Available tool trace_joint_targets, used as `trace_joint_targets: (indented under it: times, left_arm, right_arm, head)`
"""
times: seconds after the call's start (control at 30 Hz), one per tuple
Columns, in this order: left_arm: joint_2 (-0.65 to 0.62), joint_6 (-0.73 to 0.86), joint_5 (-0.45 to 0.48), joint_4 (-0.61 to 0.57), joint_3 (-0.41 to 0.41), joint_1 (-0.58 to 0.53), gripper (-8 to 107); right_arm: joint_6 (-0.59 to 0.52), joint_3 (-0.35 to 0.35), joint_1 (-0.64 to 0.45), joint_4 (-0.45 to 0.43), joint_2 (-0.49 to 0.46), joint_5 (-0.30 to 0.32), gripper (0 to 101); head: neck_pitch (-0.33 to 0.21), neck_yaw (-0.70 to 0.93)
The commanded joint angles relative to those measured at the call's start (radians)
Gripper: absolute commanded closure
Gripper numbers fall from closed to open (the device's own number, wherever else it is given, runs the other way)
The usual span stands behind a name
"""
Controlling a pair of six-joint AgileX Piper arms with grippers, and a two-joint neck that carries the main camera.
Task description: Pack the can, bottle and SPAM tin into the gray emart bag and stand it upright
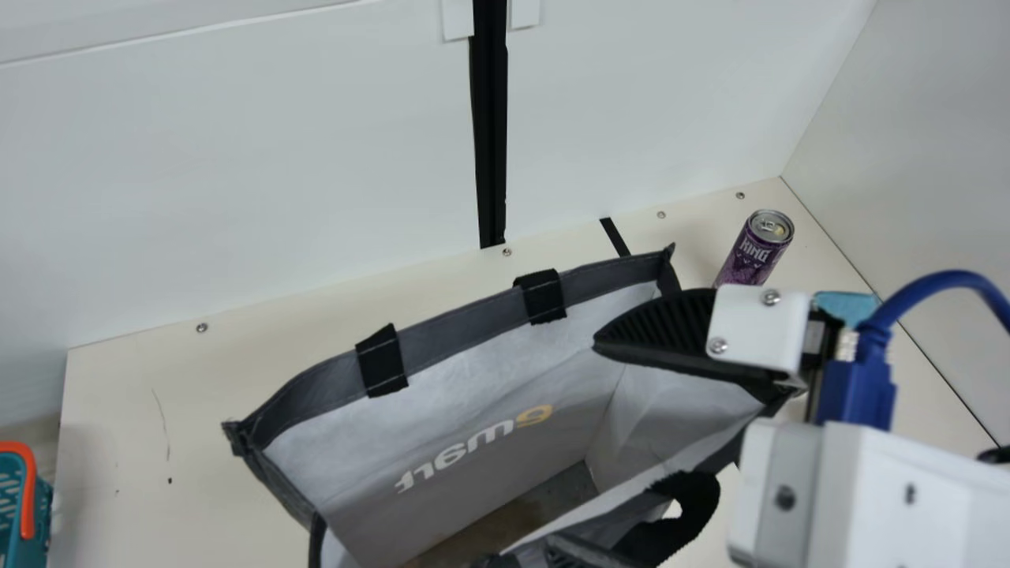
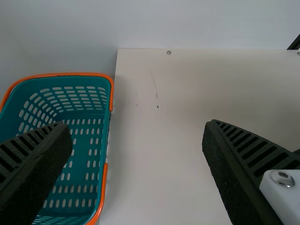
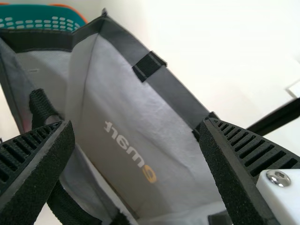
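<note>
The gray emart bag (image 1: 465,315) stands upright with its mouth wide open; part of its inner floor shows. My right gripper (image 1: 572,442) is over the bag's right side, one ribbed finger across the mouth. In the right wrist view the right gripper (image 3: 136,124) is open, with the bag (image 3: 126,117) below and between its fingers. A purple can (image 1: 752,256) stands on the table beyond the bag's back right corner. Something light blue (image 1: 846,306) peeks out behind the right gripper; I cannot tell what it is. In the left wrist view my left gripper (image 2: 138,126) is open and holds nothing.
A teal basket with an orange rim (image 2: 105,187) stands at the table's left edge, beside bare cream tabletop (image 2: 159,154). White panels (image 1: 237,158) rise behind and at the right. A black vertical post (image 1: 491,126) stands at the back.
</note>
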Motion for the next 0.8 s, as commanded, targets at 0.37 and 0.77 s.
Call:
trace_joint_targets:
  times: [0.37, 0.77]
  left_arm:
    - [0.0, 0.0, 0.0, 0.0, 0.0, 0.0, 9]
    - [0.0, 0.0, 0.0, 0.0, 0.0, 0.0, 9]
  right_arm:
    - [0.034, -0.093, -0.152, -0.036, 0.016, -0.001, 6]
    - [0.066, -0.15, -0.333, -0.036, 0.05, -0.001, 6]
  head:
    - [-0.023, -0.002]
    - [-0.023, -0.002]
